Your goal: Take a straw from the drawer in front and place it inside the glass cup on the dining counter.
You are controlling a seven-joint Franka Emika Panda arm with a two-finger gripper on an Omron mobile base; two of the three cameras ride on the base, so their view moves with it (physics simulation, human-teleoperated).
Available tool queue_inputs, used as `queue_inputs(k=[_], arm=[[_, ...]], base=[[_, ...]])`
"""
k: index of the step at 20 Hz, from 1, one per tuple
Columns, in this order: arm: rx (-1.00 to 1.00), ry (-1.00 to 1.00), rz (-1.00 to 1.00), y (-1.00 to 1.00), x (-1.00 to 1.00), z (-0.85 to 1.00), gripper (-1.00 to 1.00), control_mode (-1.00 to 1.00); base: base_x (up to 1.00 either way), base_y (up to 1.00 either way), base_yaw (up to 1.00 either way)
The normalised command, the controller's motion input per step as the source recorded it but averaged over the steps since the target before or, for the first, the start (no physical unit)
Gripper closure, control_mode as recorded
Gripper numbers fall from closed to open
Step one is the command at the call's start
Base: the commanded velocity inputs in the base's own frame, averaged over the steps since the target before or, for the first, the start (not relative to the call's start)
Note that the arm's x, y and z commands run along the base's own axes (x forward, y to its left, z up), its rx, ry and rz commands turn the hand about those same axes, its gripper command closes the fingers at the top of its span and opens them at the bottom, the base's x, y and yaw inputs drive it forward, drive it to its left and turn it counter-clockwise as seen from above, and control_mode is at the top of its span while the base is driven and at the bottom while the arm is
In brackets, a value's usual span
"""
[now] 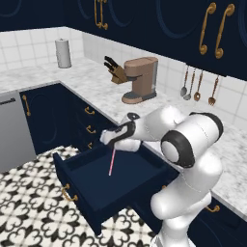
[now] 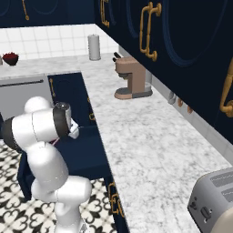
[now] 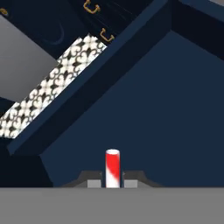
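Hand [image 3: 112,183] clamping straw [image 3: 112,168], above drawer [image 3: 144,109]

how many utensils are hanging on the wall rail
4, in a row on the tiled wall right of the coffee maker: ladle, spoon, copper spoon, fork. More may be hidden behind the arm.

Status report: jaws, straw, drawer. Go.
Gripper over the open drawer, jaws shut on the straw. Straw hangs at a slant, lower end down in the drawer. Nothing blocking the lift.
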Motion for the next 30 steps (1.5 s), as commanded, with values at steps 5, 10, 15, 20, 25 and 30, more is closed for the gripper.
queue_inputs(k=[5, 10, 15, 20, 25, 30], arm=[[0.00, -0.11, 0.00, 0.00, 0.01, 1.00, 1.00, -1.00], [-0.10, -0.08, 0.00, 0.00, 0.00, 1.00, 1.00, -1.00], [-0.19, -0.07, 0.00, -0.03, -0.10, 1.00, 1.00, -1.00], [-0.24, -0.14, 0.00, -0.24, -0.44, 1.00, 1.00, -1.00], [-0.16, -0.08, 0.00, -0.52, -0.68, 0.92, 1.00, -1.00], [0.00, 0.00, 0.00, -0.41, -0.72, 0.45, 1.00, -1.00]], base=[[0.00, 0.00, 0.00], [0.00, 0.00, 0.00], [0.00, 0.00, 0.00], [0.00, 0.00, 0.00], [0.00, 0.00, 0.00], [0.00, 0.00, 0.00]])
